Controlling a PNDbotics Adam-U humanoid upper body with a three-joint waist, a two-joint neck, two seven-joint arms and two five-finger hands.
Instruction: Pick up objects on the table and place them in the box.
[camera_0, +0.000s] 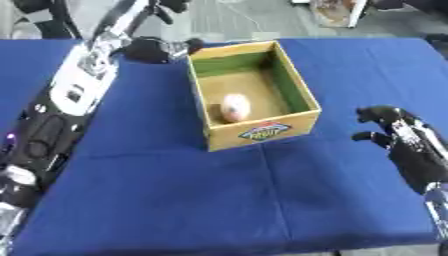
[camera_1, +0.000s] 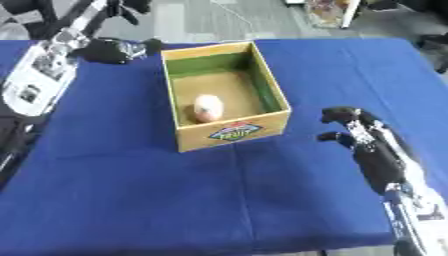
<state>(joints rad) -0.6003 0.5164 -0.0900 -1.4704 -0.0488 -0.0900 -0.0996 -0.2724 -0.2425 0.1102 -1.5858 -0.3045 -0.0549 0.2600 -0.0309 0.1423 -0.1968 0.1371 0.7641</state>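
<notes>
A blue cloth covers the worktop (camera_0: 219, 200); grey floor lies beyond at twelve o'clock. The centred cardboard box (camera_0: 262, 131) bears an unreadable colourful label (camera_0: 265, 130) and holds a pale egg-shaped object (camera_0: 234, 107). Left robot hand (camera_0: 162, 49), eleven o'clock: grip unclear. Right robot hand (camera_1: 372, 145), four o'clock: curled, empty.

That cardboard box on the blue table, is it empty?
No. The open yellow cardboard box holds one pale, egg-shaped object lying on its brown floor.
</notes>
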